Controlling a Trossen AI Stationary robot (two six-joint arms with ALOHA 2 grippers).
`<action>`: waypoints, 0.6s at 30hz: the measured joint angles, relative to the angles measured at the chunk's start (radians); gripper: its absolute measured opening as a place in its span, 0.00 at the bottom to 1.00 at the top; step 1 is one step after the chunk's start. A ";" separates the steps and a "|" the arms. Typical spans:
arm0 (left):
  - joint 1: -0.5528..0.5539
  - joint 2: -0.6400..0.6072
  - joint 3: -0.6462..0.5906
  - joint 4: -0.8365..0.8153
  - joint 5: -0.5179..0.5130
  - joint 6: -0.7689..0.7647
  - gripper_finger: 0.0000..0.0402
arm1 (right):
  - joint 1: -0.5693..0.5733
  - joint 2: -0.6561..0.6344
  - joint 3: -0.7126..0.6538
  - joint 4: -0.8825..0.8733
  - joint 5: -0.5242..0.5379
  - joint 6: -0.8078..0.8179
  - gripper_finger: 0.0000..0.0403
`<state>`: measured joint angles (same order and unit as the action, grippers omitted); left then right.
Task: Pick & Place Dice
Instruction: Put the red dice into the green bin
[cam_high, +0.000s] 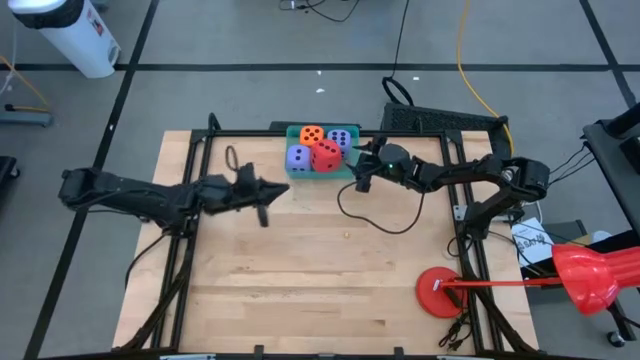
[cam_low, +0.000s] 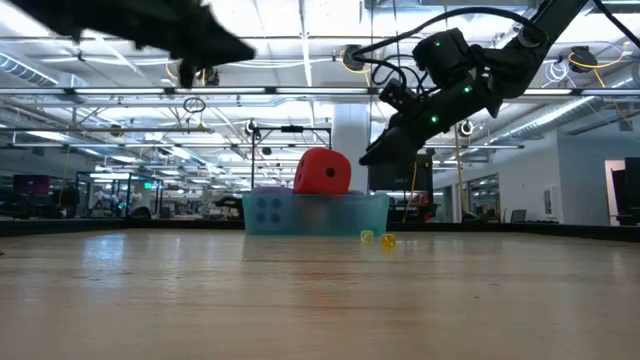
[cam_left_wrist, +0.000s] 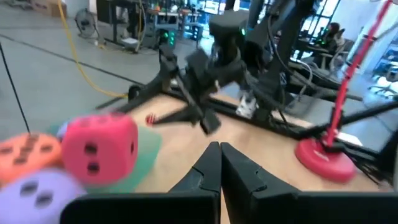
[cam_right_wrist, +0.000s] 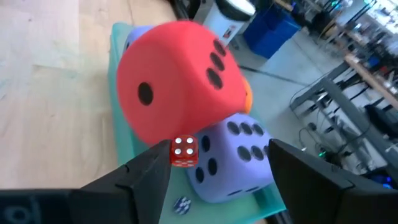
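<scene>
- Sitting together in a teal tray (cam_high: 352, 172) at the far edge of the surface (cam_high: 320, 280) are four soft dice: the red die (cam_high: 327, 154) is perched on top, with the orange die (cam_high: 311, 135) and two purple dice (cam_high: 340, 138) around it.
- The right gripper (cam_high: 362, 174) is held just beside the tray's right edge, fingers (cam_right_wrist: 146, 177) spread apart; the red die lies directly ahead of them.
- A tiny red die (cam_right_wrist: 183, 151) is seen between those fingers in both wrist views; whether it is falling or resting cannot be told.
- The left gripper (cam_high: 264, 205) is raised above mid-surface, fingers clenched on nothing, farther from the tray.
- Two small yellowish bits (cam_low: 376, 239) are shown on the surface only in the low view.
</scene>
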<state>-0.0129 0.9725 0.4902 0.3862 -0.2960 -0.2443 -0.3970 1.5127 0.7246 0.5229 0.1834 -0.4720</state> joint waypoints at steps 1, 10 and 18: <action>0.013 0.043 0.042 0.002 0.004 0.008 0.01 | 0.000 0.000 0.000 0.005 0.000 -0.007 0.63; 0.172 0.354 0.350 -0.102 0.171 0.076 0.01 | 0.000 0.000 0.000 0.004 -0.003 -0.035 0.63; 0.277 0.584 0.504 -0.115 0.228 0.028 0.00 | 0.000 0.000 0.000 0.005 -0.004 -0.034 0.63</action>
<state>0.2640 1.5566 0.9942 0.2715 -0.0680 -0.2164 -0.3973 1.5127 0.7246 0.5282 0.1797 -0.5056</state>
